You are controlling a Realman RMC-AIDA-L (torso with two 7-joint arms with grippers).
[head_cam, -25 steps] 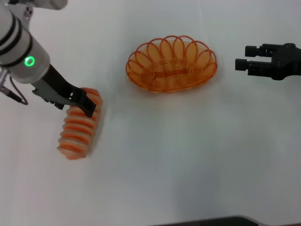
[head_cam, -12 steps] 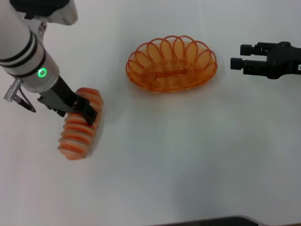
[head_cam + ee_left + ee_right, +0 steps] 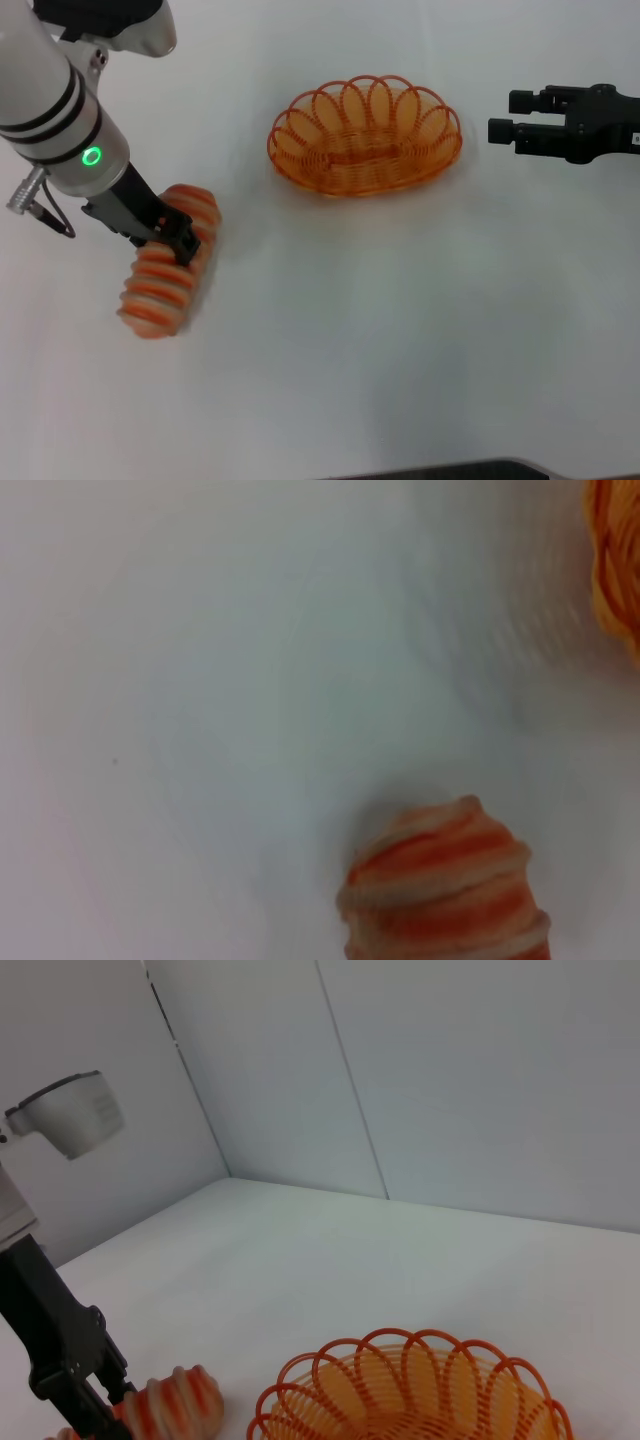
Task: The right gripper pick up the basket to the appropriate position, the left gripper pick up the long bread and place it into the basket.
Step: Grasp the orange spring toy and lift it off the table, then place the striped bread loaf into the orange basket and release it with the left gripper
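The long bread (image 3: 160, 275), striped orange and cream, lies on the white table at the left. My left gripper (image 3: 178, 236) is down on the bread's far end, touching it. The bread's end also shows in the left wrist view (image 3: 440, 890). The orange wire basket (image 3: 365, 135) stands upright on the table at the middle back, empty. My right gripper (image 3: 505, 116) hovers to the right of the basket, apart from it, open and empty. The right wrist view shows the basket (image 3: 410, 1390), the bread (image 3: 175, 1405) and the left gripper (image 3: 75, 1375).
The white table (image 3: 400, 330) stretches bare in front of the basket and bread. A white wall (image 3: 450, 1080) stands behind the table. The basket's rim (image 3: 615, 570) shows at the edge of the left wrist view.
My left arm has come down and swung more upright over the bread's far end; the bread has shifted slightly left. The right gripper has drifted a little left and back.
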